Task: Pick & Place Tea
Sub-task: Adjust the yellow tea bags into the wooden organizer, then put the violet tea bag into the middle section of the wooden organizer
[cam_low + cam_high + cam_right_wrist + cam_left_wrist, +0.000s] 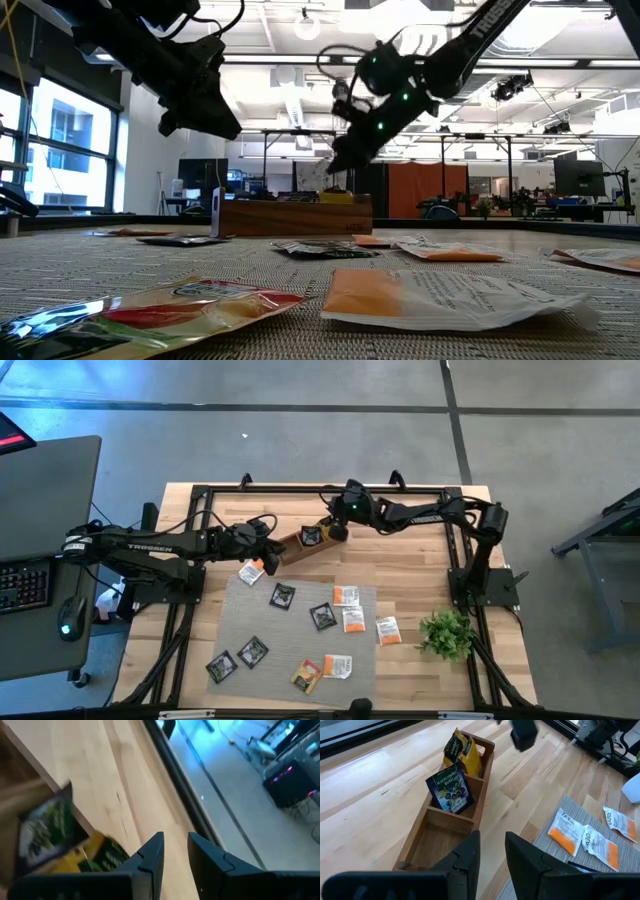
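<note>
A: Where do the grippers sit?

B: Left gripper (268, 530) is over the near end of the wooden organiser box (303, 542), at the far middle of the bench (190, 500). In its wrist view the two fingers (469, 855) stand a narrow gap apart, nothing between them. Right gripper (337, 528) is at the box's other end; its fingers (152, 851) likewise show a small empty gap. Neither is clamped on anything.

A: And the tea?

B: Two groups. In the box: a blue-black sachet (449, 790) upright in the middle compartment, and a yellow-and-dark sachet (461, 751) upright in the far compartment. The compartment nearest the left gripper is bare wood. The right wrist view shows a green-printed sachet (46, 831) and a yellow one (92, 854) just beside that gripper's fingers, apart from them.

A: The rest?

B: Loose on the grey woven mat (240, 622), nearer the front than both grippers. Black sachets (282, 597) toward the left and middle, orange-and-white sachets (346, 596) to the right, one orange-and-white sachet (387, 630) off the mat's right edge. An orange sachet (251, 571) lies at the mat's far-left corner, near the left gripper but not touching. A small green plant (446, 632) stands at the right.
</note>
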`<act>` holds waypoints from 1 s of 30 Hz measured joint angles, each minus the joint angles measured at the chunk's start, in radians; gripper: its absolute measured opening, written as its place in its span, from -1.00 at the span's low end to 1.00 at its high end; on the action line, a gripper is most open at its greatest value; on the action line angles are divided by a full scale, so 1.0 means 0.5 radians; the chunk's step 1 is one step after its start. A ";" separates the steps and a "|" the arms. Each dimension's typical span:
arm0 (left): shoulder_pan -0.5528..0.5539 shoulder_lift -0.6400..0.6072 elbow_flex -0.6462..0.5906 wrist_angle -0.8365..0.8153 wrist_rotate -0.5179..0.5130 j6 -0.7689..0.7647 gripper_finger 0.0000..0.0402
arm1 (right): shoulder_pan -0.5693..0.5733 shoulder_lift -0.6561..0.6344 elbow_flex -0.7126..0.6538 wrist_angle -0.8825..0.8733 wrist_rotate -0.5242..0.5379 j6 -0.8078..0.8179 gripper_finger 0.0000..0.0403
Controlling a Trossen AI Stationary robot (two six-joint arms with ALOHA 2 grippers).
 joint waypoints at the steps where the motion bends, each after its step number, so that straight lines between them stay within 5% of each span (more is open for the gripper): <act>1: 0.000 0.000 -0.001 0.002 0.001 0.000 -0.55 | -0.004 0.026 0.000 0.001 0.002 0.003 -0.59; 20: 0.000 0.000 0.000 -0.001 0.000 0.001 -0.55 | 0.096 0.063 -0.003 -0.250 0.404 -0.138 -0.59; 30: 0.000 0.000 0.000 -0.001 -0.001 0.002 -0.55 | 0.253 -0.293 -0.004 -0.354 0.460 -0.285 -0.59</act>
